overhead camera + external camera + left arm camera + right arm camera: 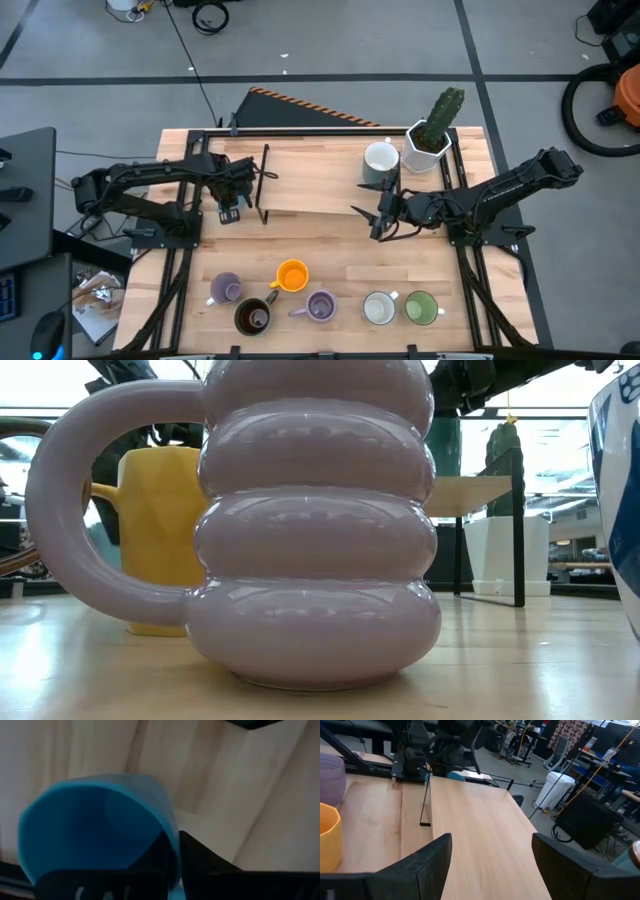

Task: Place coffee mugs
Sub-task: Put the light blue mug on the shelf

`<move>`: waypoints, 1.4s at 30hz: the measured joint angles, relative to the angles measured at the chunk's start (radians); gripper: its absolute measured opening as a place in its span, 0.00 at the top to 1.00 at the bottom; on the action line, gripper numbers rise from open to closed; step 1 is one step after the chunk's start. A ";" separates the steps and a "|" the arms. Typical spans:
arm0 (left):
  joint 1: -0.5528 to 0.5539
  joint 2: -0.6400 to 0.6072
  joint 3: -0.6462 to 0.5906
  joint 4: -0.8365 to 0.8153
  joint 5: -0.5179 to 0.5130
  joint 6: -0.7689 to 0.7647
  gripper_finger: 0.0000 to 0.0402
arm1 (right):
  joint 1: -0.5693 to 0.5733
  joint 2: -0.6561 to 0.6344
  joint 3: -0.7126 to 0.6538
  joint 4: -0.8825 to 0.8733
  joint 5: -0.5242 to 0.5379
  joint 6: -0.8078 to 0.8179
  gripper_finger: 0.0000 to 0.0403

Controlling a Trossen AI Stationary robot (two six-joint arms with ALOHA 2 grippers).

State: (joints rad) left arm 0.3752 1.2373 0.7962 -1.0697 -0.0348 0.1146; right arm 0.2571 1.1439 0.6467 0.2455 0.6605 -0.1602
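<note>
My left gripper is over the table top, left of the raised wooden board, and is shut on the blue mug, which the gripper hides in the high view. My right gripper hovers open and holds nothing at mid-table; its fingers stand wide apart. One white mug stands beside the cactus pot. Along the near edge stand a lavender mug, a dark brown mug, an orange mug, a second lavender mug, a white mug and a green mug. My left gripper holds the blue mug by its rim wall, one finger inside the hollow and one outside. The fingers come from above, pointing down into the open mouth. Whether the mug's base rests on the table cannot be told.
A thin black frame stands upright on the table just right of my left gripper. The board's near edge steps down to the table. In the low view the lavender mug fills the foreground. Bare wood lies between the arms.
</note>
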 joint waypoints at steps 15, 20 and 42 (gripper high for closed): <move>0.120 -0.032 0.508 -0.325 -0.103 0.048 0.93 | -0.004 0.000 0.000 -0.004 0.000 0.017 0.30; 0.182 -0.029 0.694 -0.336 -0.109 0.073 0.93 | -0.006 0.000 0.000 0.025 0.000 0.059 0.30; -0.148 0.408 1.156 -0.499 -0.029 -0.133 0.93 | 0.129 -0.009 0.068 -0.069 0.148 0.147 0.32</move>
State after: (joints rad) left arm 0.2273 1.6452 1.9526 -1.5688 -0.0637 -0.0188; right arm 0.3862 1.1351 0.7151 0.1768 0.8089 -0.0132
